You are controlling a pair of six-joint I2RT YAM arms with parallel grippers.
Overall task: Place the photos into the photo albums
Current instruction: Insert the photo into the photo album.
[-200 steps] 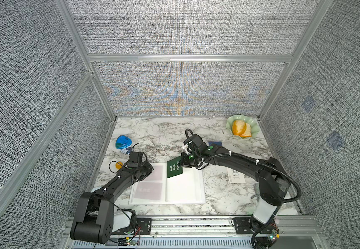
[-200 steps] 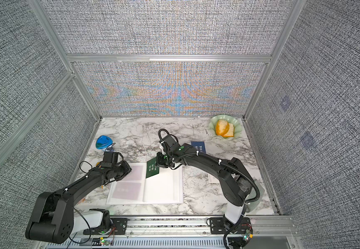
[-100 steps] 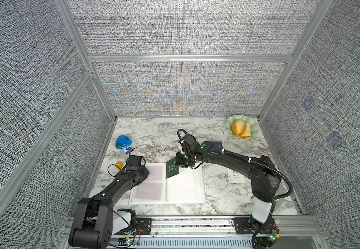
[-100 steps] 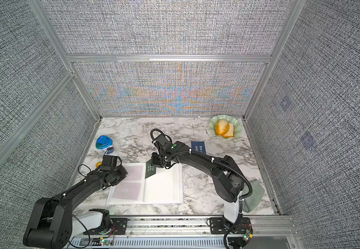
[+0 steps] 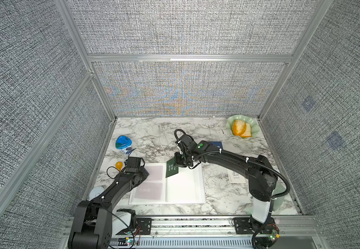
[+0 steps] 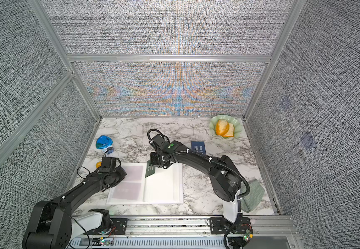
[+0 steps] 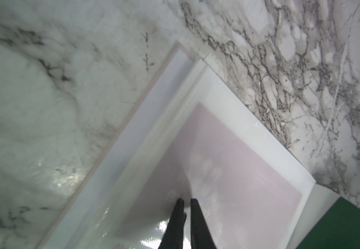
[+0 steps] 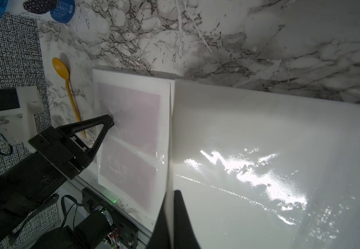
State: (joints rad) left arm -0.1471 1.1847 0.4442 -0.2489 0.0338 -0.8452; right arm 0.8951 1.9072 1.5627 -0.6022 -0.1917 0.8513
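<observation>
The white photo album (image 5: 185, 187) (image 6: 164, 187) lies open near the table's front. Two pinkish photos (image 5: 153, 175) (image 6: 127, 190) sit under film on its left page. My right gripper (image 5: 178, 165) (image 8: 170, 215) is shut on a green photo (image 5: 171, 171) (image 6: 150, 171), held tilted over the album's far edge by the spine. It shows edge-on in the right wrist view. My left gripper (image 7: 185, 201) (image 8: 110, 121) is shut, tips on the left page's upper photo. A blue photo (image 6: 198, 147) and a white "Good Luck" photo (image 5: 236, 177) lie to the right.
A blue-lidded cup (image 5: 123, 143) and an orange spoon (image 8: 65, 86) lie left of the album. A green plate (image 5: 231, 124) with food stands at the back right. A green cloth (image 6: 251, 194) lies at the front right, by the right arm's base.
My right gripper has kept the green photo by the spine, shifting it only slightly leftward. The left gripper has stayed on the left page.
</observation>
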